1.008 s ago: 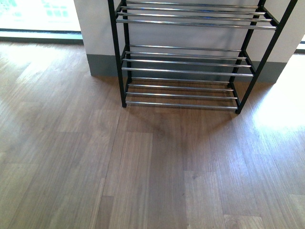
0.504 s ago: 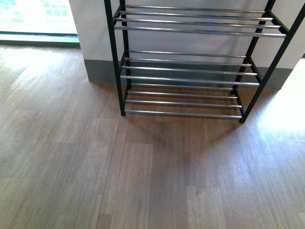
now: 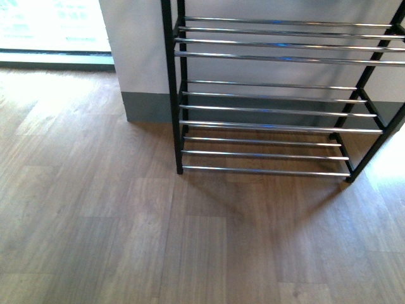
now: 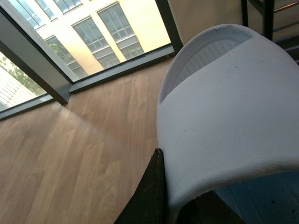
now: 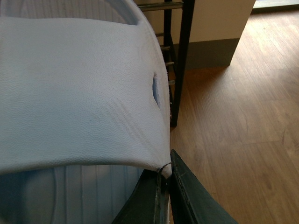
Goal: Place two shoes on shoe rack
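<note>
Wood plank floor (image 3: 95, 221) carries shoe rack (image 3: 272, 120) (by wall).

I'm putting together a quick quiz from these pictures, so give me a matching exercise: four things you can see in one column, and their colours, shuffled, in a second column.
Things:
1. shoe rack posts
2. shoe rack rods
3. slide sandal
4. baseboard

Colours:
A. white
B. grey
C. black
D. shiny chrome

Pairs: 1-C; 2-D; 3-A; 4-B
</note>
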`<action>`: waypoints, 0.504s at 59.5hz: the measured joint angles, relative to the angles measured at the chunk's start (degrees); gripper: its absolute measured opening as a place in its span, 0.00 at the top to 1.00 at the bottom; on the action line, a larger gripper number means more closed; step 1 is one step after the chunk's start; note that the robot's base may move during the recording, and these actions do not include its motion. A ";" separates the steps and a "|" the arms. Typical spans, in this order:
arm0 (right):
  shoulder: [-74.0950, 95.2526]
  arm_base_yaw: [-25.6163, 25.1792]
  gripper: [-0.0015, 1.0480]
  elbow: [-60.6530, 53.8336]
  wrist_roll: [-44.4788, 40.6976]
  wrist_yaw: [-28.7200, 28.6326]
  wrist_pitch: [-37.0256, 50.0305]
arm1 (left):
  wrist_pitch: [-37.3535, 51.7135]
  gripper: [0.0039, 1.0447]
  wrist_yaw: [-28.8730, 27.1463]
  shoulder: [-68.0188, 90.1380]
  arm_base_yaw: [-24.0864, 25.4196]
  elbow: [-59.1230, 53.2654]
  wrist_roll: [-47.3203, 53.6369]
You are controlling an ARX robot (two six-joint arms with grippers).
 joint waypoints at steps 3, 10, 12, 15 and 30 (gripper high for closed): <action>0.02 -0.04 0.99 0.00 0.00 0.15 0.00 | -0.07 0.99 0.00 0.00 0.00 0.00 0.00; -0.04 0.02 0.99 0.00 0.00 -0.15 0.00 | -0.07 0.99 -0.11 0.00 0.00 0.02 -0.02; -0.13 0.02 0.99 0.00 0.00 -0.22 0.00 | -0.07 0.99 -0.15 0.00 0.00 0.02 -0.02; -0.09 0.09 0.99 -0.02 0.00 -0.22 0.00 | -0.07 0.99 -0.20 0.00 -0.02 0.02 -0.02; 0.02 0.33 0.99 0.00 0.00 -0.46 0.00 | -0.07 0.99 -0.22 0.00 0.00 0.02 -0.04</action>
